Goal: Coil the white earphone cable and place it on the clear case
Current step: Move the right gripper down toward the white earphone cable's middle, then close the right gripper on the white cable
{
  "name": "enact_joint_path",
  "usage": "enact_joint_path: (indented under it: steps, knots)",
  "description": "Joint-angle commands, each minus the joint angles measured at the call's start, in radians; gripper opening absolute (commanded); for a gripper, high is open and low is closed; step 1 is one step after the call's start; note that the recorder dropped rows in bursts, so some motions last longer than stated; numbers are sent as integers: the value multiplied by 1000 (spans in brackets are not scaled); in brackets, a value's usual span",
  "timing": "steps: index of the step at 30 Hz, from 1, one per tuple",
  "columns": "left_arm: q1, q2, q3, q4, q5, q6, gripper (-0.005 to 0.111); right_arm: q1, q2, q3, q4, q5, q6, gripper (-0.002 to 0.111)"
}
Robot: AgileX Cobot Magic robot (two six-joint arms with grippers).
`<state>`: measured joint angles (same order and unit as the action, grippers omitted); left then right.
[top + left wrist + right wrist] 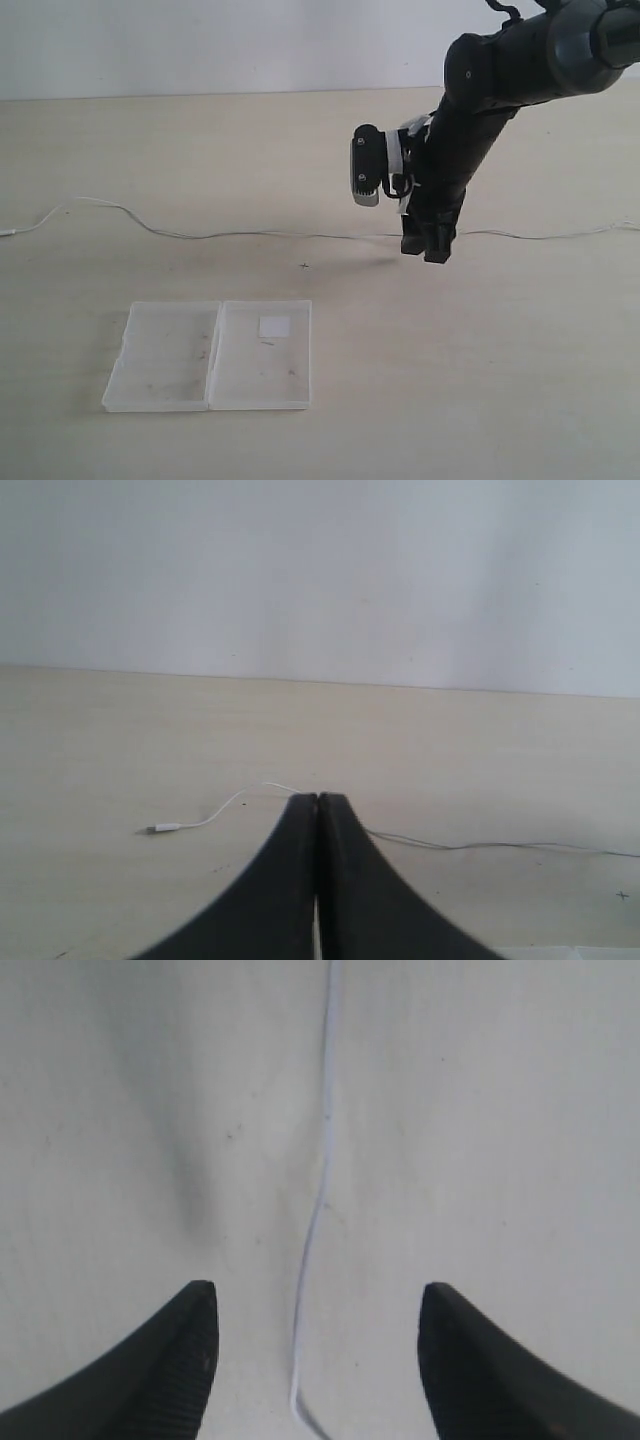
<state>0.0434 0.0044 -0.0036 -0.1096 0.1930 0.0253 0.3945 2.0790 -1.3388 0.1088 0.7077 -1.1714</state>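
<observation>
Above the worktop (500, 380), my right tool (312, 1305) hangs released, straddling the white earphone cable (250, 236), which lies stretched out, apart from the clear case (160, 360). Left tool (317, 802) clenched, empty. Pickup step, I reckon; next: descend, pinch.

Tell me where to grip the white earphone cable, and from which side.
Probably best: grip the white earphone cable on the stretch beneath the right gripper, straight down from above: it lies flat on the table, running between the open jaws.
</observation>
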Motion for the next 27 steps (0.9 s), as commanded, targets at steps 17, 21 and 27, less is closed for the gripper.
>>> enact_joint_path:
  steps: [17,21,27]
  knots:
    - [-5,-4,4,1,-7,-1,0,1,19,-7,-17,-37,94,56]
    - [-5,-4,4,1,-7,-1,0,1,41,-7,-66,-32,96,56]
    - [-5,-4,4,1,-7,-1,0,1,50,-7,-84,-34,97,56]
